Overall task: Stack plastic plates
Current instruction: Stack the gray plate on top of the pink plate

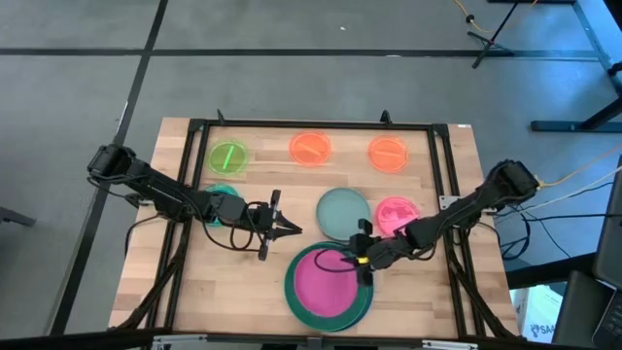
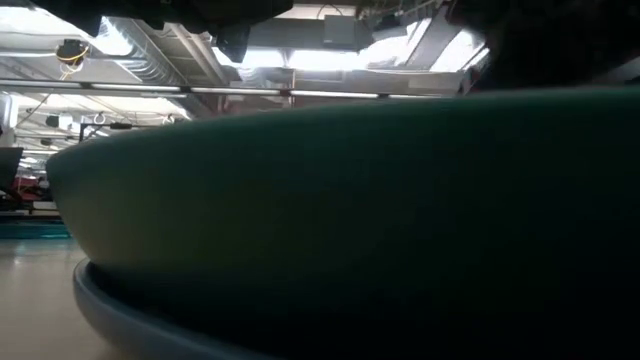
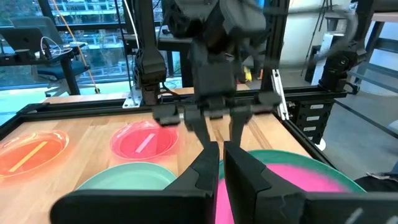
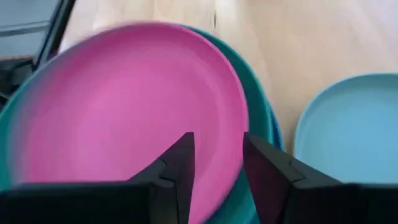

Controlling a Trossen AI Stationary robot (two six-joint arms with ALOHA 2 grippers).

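Observation:
A magenta plate [image 1: 326, 277] lies inside a large green plate [image 1: 293, 294] near the table's near edge. In the low view a blue plate's rim [image 2: 110, 310] shows under the green plate [image 2: 350, 200]. My right gripper [image 1: 362, 255] is open, pointing down over the magenta plate's right rim [image 4: 230, 112]. The fingertips stand just above it, and no touch shows. My left gripper [image 1: 294, 230] is shut and hovers level just left of the stack, pointing toward my right gripper [image 3: 219, 134]. A pale teal plate [image 1: 342, 212] and a pink plate [image 1: 397, 212] lie flat behind the stack.
Along the far edge lie a neon green plate [image 1: 227, 156] and two orange plates [image 1: 310, 148] [image 1: 388, 154]. A teal plate [image 1: 222, 192] lies partly under my left arm. A black frame [image 1: 311, 124] borders the wooden table. Bare wood shows left of the stack.

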